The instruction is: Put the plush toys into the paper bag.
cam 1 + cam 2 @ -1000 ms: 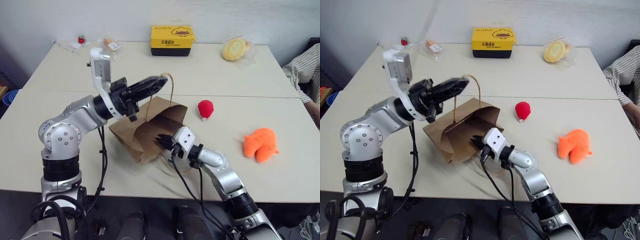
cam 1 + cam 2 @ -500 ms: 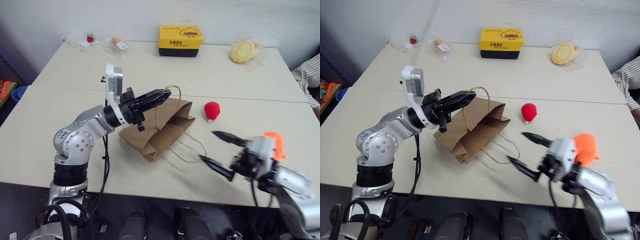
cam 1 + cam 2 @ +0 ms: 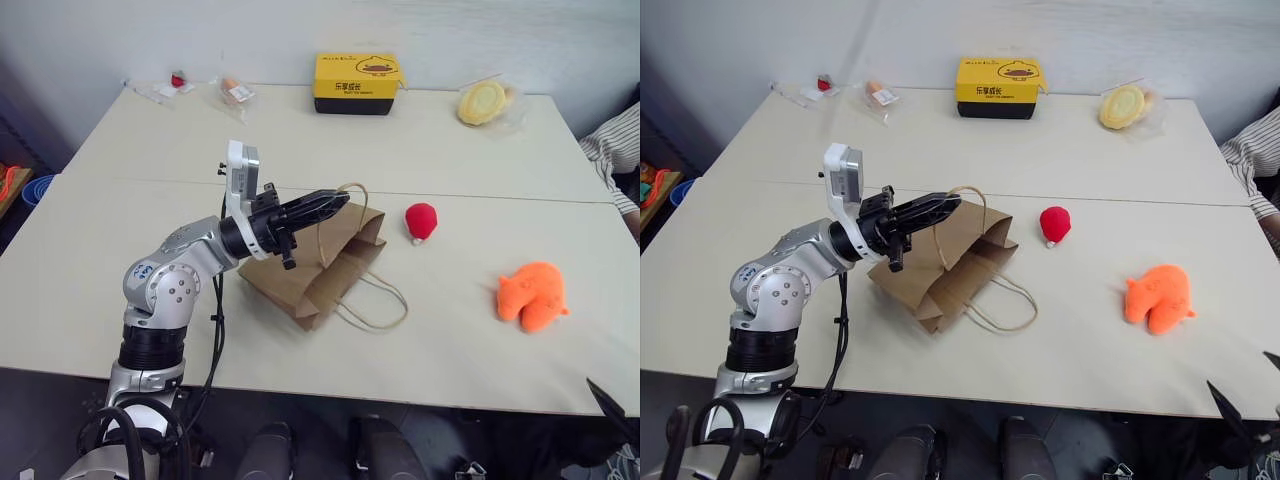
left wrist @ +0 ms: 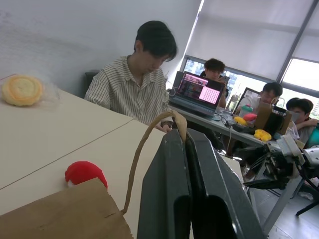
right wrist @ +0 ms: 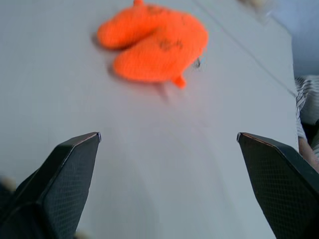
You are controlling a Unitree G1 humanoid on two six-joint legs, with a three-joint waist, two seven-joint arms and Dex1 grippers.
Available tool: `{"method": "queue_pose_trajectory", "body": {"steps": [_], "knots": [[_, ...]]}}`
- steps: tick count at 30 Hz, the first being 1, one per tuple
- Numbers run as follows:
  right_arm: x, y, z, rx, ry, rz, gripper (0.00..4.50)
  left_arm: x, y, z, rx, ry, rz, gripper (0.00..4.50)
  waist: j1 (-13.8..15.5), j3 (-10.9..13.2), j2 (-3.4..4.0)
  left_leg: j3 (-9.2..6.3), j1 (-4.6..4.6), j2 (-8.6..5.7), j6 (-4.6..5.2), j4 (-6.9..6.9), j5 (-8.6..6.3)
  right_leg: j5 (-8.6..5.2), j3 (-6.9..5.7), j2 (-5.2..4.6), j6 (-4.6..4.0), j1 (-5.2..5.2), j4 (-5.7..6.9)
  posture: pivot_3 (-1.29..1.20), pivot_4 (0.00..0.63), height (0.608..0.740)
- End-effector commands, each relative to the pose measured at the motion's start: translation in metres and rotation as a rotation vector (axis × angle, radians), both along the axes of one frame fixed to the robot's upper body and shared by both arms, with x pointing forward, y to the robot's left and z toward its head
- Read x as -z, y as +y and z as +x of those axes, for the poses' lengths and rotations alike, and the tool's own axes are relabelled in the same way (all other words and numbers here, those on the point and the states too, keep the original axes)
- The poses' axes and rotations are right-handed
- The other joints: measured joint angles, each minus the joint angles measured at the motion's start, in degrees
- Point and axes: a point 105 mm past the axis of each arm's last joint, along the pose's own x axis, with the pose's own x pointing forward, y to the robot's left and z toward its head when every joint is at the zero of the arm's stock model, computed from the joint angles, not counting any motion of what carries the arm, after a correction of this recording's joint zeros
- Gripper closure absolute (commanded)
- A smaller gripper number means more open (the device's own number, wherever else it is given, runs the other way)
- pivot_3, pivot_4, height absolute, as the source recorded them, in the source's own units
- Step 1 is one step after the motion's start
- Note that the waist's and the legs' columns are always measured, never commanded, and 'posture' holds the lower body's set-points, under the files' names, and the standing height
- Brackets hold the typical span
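**Left eye view: bag held by its handle, right gripper spread wide short of the orange toy**

The left gripper had its two black fingers pressed together on one twisted cord handle of the paper bag, lifting that side so the mouth faced right, toward the toys. The bag was creased brown kraft paper, lying mostly flat and slumped on the table; its second cord handle trailed in a loop on the tabletop.

In the right wrist view, the right gripper stood fully spread and empty, its dark fingertips aimed across bare table at the orange plush toy, which lay ahead and well apart from it. That toy was a fuzzy, lumpy animal with stubby legs, soft enough to squash under a pinch. The red plush toy, round with a white tip, sat just beside the bag's mouth.

Neither toy was in the bag, so the step in hand looked like the first pick. The next move would call for advancing over the orange toy and closing across its body, then carrying it to the raised opening.
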Motion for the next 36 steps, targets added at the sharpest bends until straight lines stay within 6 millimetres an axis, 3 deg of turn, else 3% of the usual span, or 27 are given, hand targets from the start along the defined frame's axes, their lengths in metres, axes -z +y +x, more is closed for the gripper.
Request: {"method": "queue_pose_trajectory", "body": {"steps": [1,5,8,14,20,23,28,32,34,36], "knots": [[-0.028,-0.010,0.025,0.023,-0.097,-0.013,0.03,-0.006,0.001,-0.002,0.000,-0.040,-0.008,4.50,-0.58,0.00,0.00,0.02,0.04,-0.01,0.00,0.00,0.00,0.01,0.03,-0.01,0.01,0.04,0.01,0.00,0.150,0.740],[-0.040,0.015,0.058,-0.057,-0.014,0.374,0.03,-0.006,0.001,-0.003,-0.008,-0.043,-0.005,4.50,-0.95,0.00,0.14,0.00,0.73,0.06,-0.01,-0.14,-0.01,0.00,0.01,0.01,-0.01,0.75,-0.10,0.00,0.150,0.740],[-0.041,0.028,0.071,-0.092,0.112,0.534,0.03,-0.005,0.002,-0.004,-0.018,-0.042,-0.008,4.50,-0.29,0.02,0.21,-0.23,0.70,0.10,-0.08,-0.16,0.00,-0.04,-0.16,0.03,-0.07,0.77,-0.11,0.00,0.150,0.740],[-0.031,0.018,0.111,0.030,0.251,0.518,0.03,-0.006,0.003,-0.005,-0.035,-0.046,-0.014,4.50,0.59,0.03,0.18,-0.29,0.55,0.05,-0.03,-0.08,-0.03,-0.01,-0.21,-0.02,-0.02,0.76,-0.34,0.00,0.150,0.740],[-0.016,0.036,0.141,0.011,0.331,0.554,0.03,-0.008,0.002,-0.006,-0.044,-0.050,-0.017,4.50,0.88,0.02,0.21,-0.30,0.46,0.06,-0.04,-0.09,-0.02,-0.01,-0.25,0.01,-0.02,0.66,-0.33,0.00,0.150,0.740],[-0.015,0.047,0.146,-0.031,0.349,0.558,0.64,-0.009,0.003,-0.006,-0.049,-0.057,-0.011,4.50,0.90,0.03,0.21,-0.30,0.43,0.06,-0.04,-0.07,-0.03,-0.01,-0.26,0.00,-0.01,0.66,-0.37,0.00,0.150,0.740],[-0.029,0.059,0.146,-0.111,0.323,0.572,2.37,-0.010,0.004,-0.006,-0.057,-0.062,-0.010,4.50,0.87,0.02,0.21,-0.31,0.43,0.07,-0.04,-0.08,-0.03,0.00,-0.27,0.02,-0.01,0.67,-0.38,0.00,0.150,0.740],[-0.058,0.098,0.134,-0.373,0.291,0.597,3.66,-0.010,0.005,-0.006,-0.059,-0.063,-0.011,4.50,0.75,0.05,0.24,-0.31,0.43,0.10,-0.04,-0.09,-0.03,0.00,-0.27,0.06,-0.01,0.66,-0.38,0.00,0.150,0.740],[-0.068,0.128,0.125,-0.501,0.338,0.613,4.14,-0.011,0.004,-0.006,-0.057,-0.064,-0.011,4.50,0.59,0.05,0.26,-0.30,0.43,0.10,-0.04,-0.09,-0.03,0.00,-0.26,0.06,0.00,0.66,-0.36,0.00,0.150,0.740],[-0.074,0.160,0.119,-0.606,0.392,0.646,4.29,-0.012,0.003,-0.006,-0.049,-0.062,-0.024,4.50,0.58,0.06,0.24,-0.31,0.44,0.11,-0.05,-0.08,-0.03,0.00,-0.26,0.06,0.00,0.66,-0.36,0.00,0.150,0.740]]}}
